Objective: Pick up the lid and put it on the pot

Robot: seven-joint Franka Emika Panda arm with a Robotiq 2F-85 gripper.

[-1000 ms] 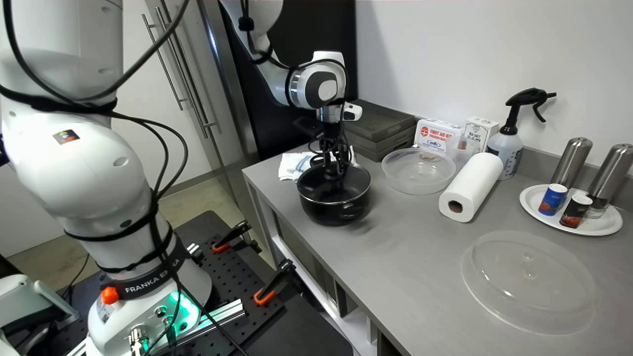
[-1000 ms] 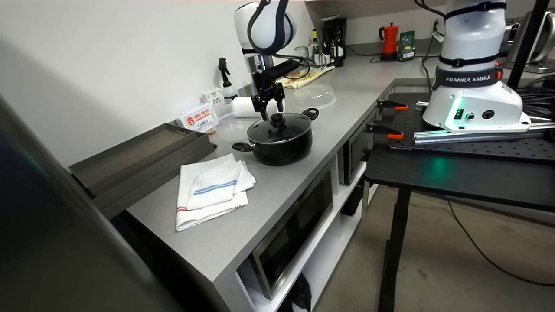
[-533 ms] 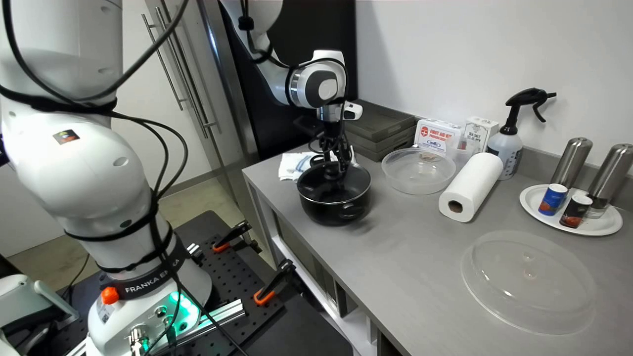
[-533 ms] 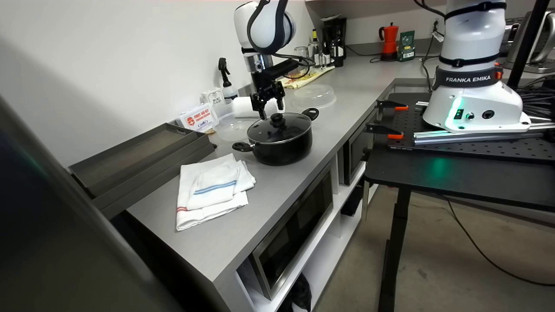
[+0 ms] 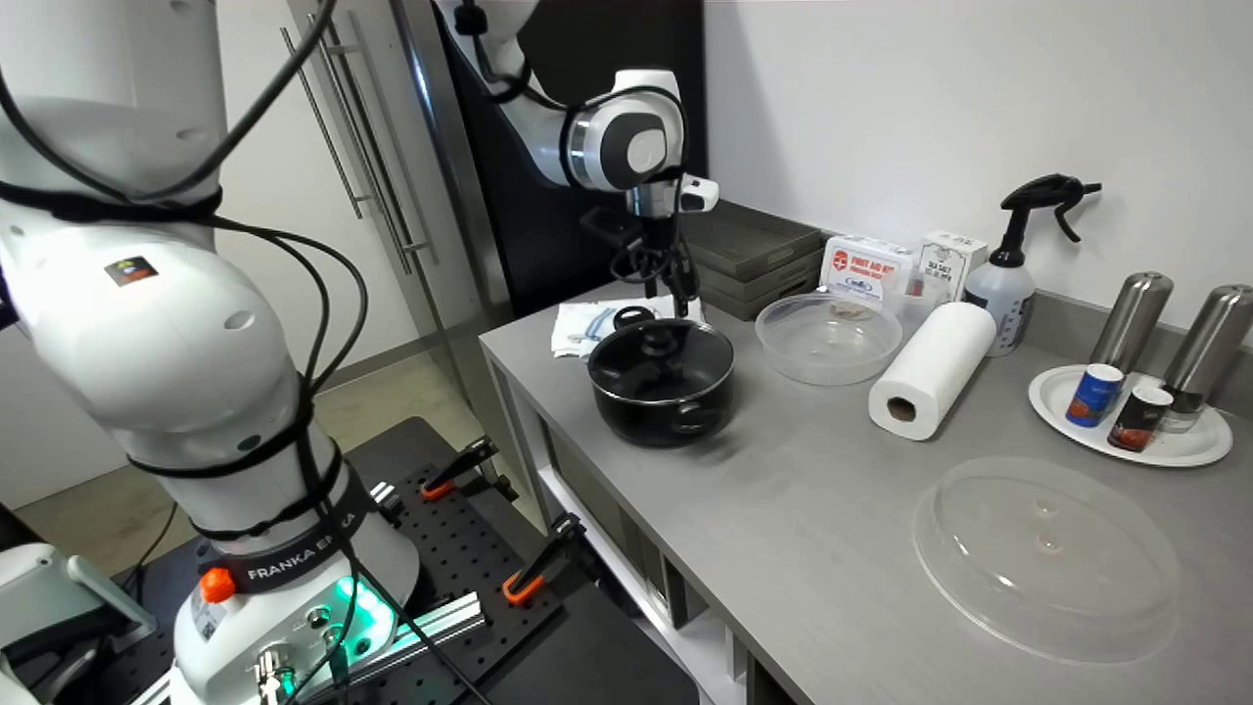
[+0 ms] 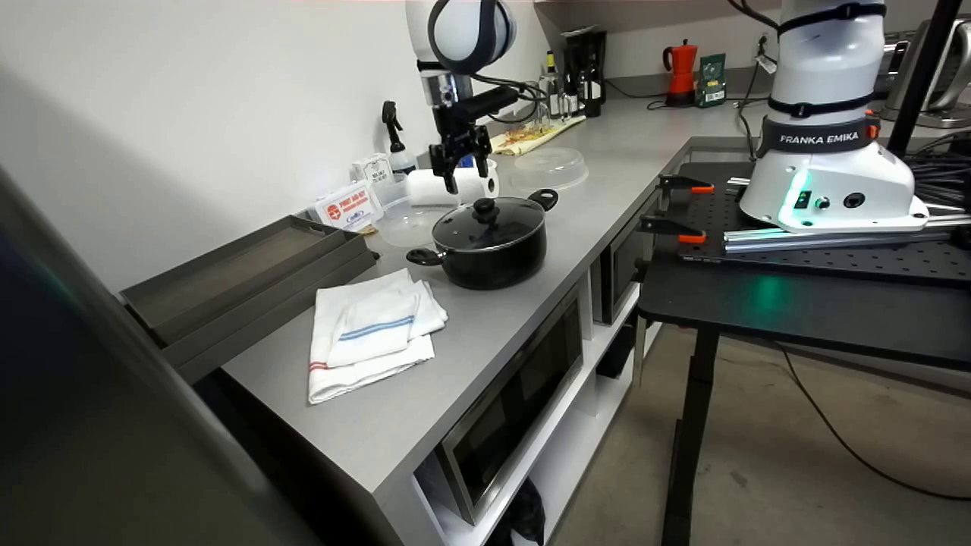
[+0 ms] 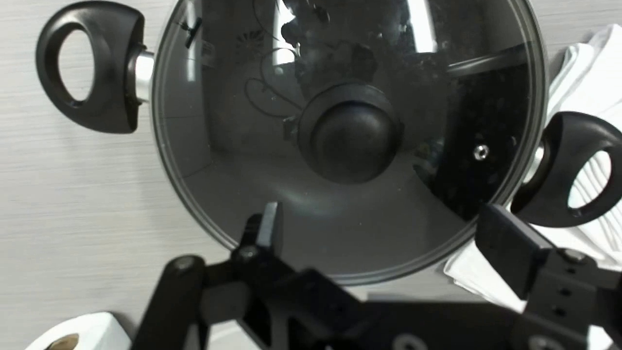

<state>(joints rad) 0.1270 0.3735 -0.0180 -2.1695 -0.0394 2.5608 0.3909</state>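
Black pot (image 6: 497, 265) (inside unclear) beneath a level glass lid (image 6: 490, 227)

I note rounded wht arm (image 5: 147, 323), blk cables (image 5: 309, 446), dk band (image 6: 818, 138) mkd FRANKA EMIKA; blk gripper (image 7: 384, 226) w/ screws (image 7: 574, 254).

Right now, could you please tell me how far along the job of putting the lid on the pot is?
Done, it seems: in an exterior view the lid sits level on the pot, with no gap that I can make out. In hand: nothing; the gripper hangs open, and the knob stands free in the wrist view. Left: probably only backing the gripper away.
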